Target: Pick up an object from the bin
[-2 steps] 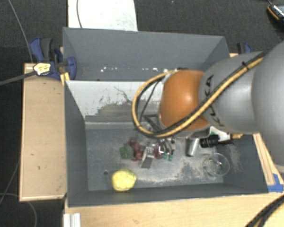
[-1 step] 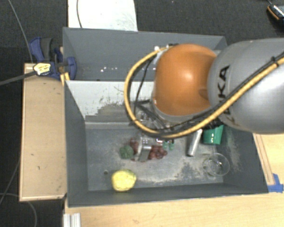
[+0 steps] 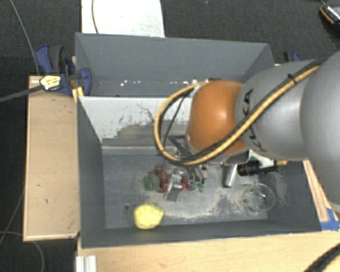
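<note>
Gripper (image 3: 175,187): low in bin (image 3: 90,169) centre, amid small heap, red piece (image 3: 162,178) and green piece (image 3: 151,181) nearest; open or closed, cannot tell. Risk: crowded bits may slip free or lift together.

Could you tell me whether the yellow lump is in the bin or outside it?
In: the yellow lump lies on the floor of the bin, close to its near wall.
</note>
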{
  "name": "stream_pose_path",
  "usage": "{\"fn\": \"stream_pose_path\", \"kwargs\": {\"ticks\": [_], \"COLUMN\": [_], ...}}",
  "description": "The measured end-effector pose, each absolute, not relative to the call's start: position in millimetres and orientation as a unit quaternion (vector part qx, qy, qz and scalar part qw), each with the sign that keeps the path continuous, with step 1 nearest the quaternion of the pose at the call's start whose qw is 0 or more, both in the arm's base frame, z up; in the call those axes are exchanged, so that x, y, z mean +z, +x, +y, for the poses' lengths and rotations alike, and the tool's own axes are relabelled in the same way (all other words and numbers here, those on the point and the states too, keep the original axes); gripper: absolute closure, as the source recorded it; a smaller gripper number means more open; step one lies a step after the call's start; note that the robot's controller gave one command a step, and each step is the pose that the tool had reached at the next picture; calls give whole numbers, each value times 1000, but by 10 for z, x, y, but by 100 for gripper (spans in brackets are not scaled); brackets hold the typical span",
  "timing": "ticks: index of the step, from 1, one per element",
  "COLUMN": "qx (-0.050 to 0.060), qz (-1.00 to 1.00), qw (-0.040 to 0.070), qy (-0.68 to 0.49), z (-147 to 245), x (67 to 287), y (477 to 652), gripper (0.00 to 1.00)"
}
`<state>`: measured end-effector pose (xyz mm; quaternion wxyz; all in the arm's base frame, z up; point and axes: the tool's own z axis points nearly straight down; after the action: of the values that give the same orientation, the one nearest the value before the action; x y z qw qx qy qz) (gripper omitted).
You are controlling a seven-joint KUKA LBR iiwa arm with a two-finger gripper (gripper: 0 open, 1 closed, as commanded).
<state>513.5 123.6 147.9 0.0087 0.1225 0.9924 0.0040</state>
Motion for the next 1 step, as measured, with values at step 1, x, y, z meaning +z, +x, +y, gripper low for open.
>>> {"fn": "stream_pose_path", "kwargs": {"ticks": [1], "qx": [7], "qz": [997], "qw": [15], "qy": [70], "z": [1201], "x": [2103], "y": [5163], "gripper": [0]}}
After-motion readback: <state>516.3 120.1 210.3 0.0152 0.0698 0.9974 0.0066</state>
